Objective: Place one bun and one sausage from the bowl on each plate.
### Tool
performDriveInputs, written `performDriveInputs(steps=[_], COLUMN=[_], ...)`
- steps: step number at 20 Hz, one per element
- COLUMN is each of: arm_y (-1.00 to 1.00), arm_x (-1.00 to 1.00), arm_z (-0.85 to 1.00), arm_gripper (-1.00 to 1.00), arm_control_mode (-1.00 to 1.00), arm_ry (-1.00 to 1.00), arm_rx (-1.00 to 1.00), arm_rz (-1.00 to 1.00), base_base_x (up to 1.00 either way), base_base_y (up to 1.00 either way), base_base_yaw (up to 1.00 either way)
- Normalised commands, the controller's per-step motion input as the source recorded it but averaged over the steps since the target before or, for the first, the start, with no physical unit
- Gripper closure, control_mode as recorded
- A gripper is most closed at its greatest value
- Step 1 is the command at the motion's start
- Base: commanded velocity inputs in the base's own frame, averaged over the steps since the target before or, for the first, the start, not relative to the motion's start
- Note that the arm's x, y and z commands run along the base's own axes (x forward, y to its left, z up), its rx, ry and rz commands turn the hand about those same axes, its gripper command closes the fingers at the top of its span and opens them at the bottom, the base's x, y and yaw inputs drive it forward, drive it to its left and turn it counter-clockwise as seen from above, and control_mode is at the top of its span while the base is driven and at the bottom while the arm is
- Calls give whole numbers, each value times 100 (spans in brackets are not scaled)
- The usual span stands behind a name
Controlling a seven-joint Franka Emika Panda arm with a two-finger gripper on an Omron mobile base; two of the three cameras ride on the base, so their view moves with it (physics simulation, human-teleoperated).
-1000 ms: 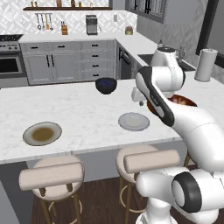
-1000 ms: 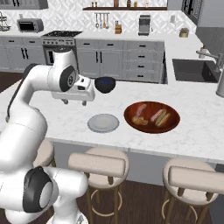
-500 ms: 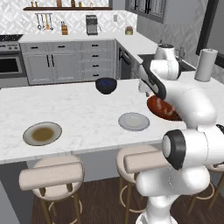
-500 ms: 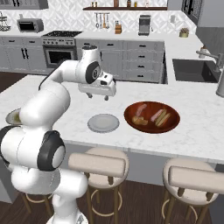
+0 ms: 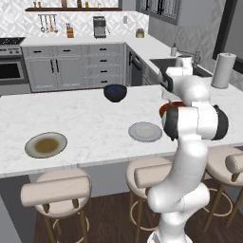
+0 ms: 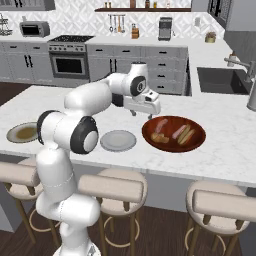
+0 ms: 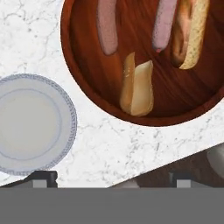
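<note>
The gripper (image 6: 142,113) hangs over the counter (image 6: 225,160) just beside the bowl (image 6: 173,134); it is open. A grey plate (image 6: 118,140) lies beside the bowl.

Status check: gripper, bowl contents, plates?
Gripper empty, open, near bowl rim. Two buns, two sausages in bowl. Light grey plate bare. Nothing blocking.

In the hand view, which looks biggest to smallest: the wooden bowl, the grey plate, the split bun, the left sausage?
1. The bowl, cut off by the picture's edges.
2. The grey plate, also partly cut off.
3. and 4. The split bun and the left sausage come in that order, and the sausage runs off the top edge.
</note>
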Motion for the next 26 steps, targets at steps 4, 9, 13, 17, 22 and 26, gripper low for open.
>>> performDriveInputs(steps=[4,9,13,17,22,26], arm_y=[-91,-63,-10,6,19,10], arm_x=[47,31,10,-13,-21,0], arm_z=[-59,-23,-30,-31,-43,-40], arm_gripper=[-100,-100,-100,-100,-100,-100], arm_control_mode=[-100,-100,-100,-100,-100,-100], arm_ry=[2,0,6,8,2,0], arm_rx=[7,9,4,0,0,0], arm_rz=[-12,-4,0,0,0,0], base_base_x=[0,0,0,0,0,0], base_base_y=[0,0,0,0,0,0], base_base_yaw=[0,0,0,0,0,0])
